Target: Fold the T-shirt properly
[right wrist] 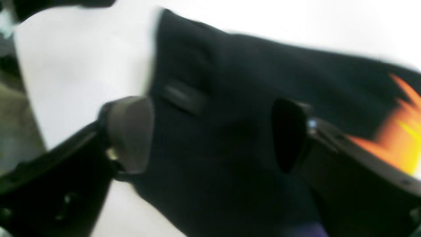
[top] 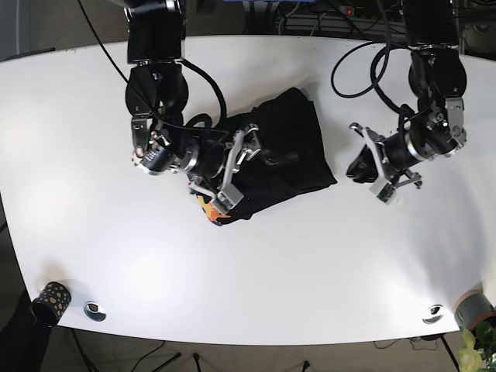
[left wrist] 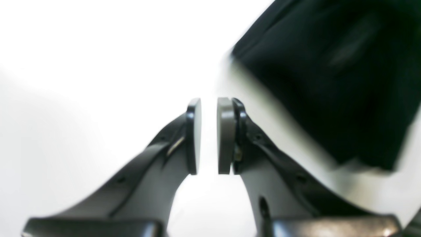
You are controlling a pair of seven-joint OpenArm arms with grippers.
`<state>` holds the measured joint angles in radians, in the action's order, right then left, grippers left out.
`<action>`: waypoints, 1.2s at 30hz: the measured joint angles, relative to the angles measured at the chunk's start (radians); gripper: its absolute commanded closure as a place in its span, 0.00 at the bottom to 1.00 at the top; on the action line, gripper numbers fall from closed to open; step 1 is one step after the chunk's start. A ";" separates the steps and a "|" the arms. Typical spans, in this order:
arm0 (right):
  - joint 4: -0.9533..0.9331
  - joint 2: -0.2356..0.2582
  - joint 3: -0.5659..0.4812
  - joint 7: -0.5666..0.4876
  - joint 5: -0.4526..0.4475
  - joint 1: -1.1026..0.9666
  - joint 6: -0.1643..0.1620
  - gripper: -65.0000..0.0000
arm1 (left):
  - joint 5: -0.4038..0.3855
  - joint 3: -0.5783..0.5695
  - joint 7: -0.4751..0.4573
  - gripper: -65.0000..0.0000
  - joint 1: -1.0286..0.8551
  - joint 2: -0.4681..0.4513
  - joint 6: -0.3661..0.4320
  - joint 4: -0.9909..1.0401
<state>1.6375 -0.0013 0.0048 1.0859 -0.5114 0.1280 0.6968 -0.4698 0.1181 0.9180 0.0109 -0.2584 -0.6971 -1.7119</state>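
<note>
The right gripper (top: pixel 242 163) hovers over the left part of the black T-shirt (top: pixel 283 151), its fingers spread wide apart; in the right wrist view the right gripper (right wrist: pixel 213 135) shows one pad (right wrist: pixel 131 131) over the shirt's edge and the other well apart over dark cloth, with nothing seen clamped between them. The black T-shirt (right wrist: pixel 236 98) fills most of that view, blurred, and an orange and yellow print (right wrist: pixel 399 131) shows at its right side. In the base view the same orange print (top: pixel 209 209) peeks from the shirt's lower left corner, just below the gripper. The left gripper (top: pixel 372 167) sits off the shirt, near its right edge but apart from it, above bare table (top: pixel 256 287). In the left wrist view the left gripper (left wrist: pixel 209 135) has its pads close together with a narrow gap between them, holding nothing, and a corner of the black T-shirt (left wrist: pixel 329 82) lies beyond on the right. The shirt lies bunched and partly folded near the middle of the white table. A small patterned cup (top: pixel 51 297) stands at the table's near left corner.
</note>
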 measured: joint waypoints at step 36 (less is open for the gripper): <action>-0.649 0.140 0.105 -0.512 0.249 0.227 0.010 0.85 | 0.193 -0.127 -0.036 0.90 0.144 0.199 -0.010 0.343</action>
<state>0.9886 0.1390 0.1097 0.5743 -0.2626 0.3546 0.7067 -0.2768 -0.0090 0.8818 0.1547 -0.0593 -0.7074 -1.3693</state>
